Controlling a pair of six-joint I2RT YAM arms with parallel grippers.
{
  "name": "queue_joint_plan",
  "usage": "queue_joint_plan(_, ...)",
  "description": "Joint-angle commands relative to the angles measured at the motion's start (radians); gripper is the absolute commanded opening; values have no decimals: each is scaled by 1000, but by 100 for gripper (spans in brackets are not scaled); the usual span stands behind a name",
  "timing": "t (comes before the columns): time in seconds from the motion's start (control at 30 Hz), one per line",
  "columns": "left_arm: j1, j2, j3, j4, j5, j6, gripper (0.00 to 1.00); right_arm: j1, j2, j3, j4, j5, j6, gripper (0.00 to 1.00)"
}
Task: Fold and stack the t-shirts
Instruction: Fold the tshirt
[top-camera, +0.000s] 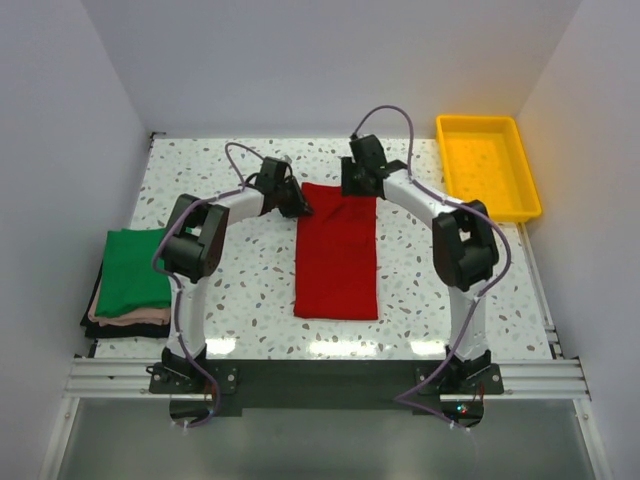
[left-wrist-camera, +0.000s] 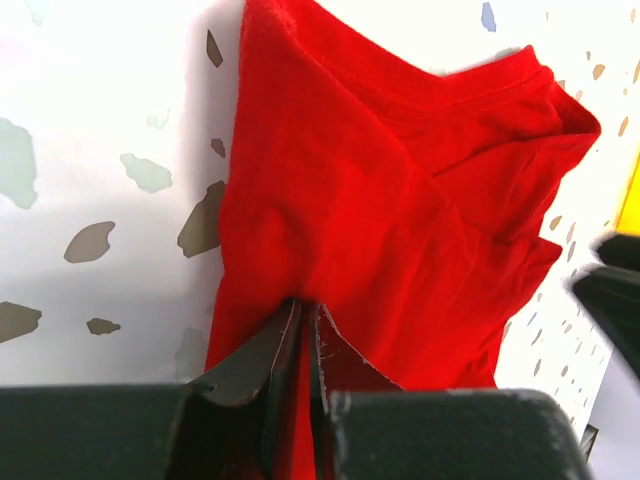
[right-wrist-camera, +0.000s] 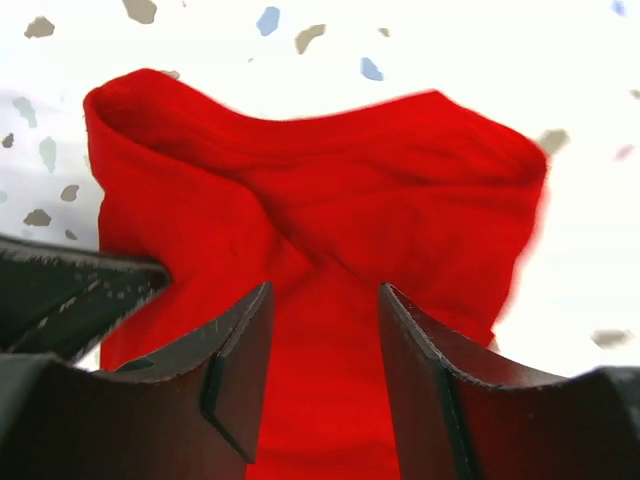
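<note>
The left pincer (left-wrist-camera: 303, 315) pinches the eleven o'clock corner of the red t-shirt (top-camera: 337, 265); the right pincer (right-wrist-camera: 325, 310) hangs over its far edge, jaws apart. The shirt lies at the centre of the worktop (top-camera: 250, 290) (one long folded strip), with the green t-shirt (top-camera: 135, 270) at nine o'clock.

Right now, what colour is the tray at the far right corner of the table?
The tray is yellow; the top view shows it best.

Folded red t-shirt (top-camera: 336, 250), green t-shirt (top-camera: 133, 270) left
</note>
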Motion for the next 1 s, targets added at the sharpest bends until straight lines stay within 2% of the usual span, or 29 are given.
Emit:
queue_joint_plan(0.0, -8, 19, 27, 6, -6, -2, 13, -40, -157, -76, 29, 67, 61, 50)
queue_joint_plan(0.23, -8, 21, 30, -6, -21, 4, 13, -109, -199, -201, 43, 23, 71, 47)
queue_joint_plan(0.53, -8, 22, 32, -9, -23, 4, 13, -115, -111, -179, 22, 12, 65, 45)
queue_joint_plan(0.97, -6, 22, 29, -20, -29, 11, 12, -114, -84, -196, 29, -14, 86, 35)
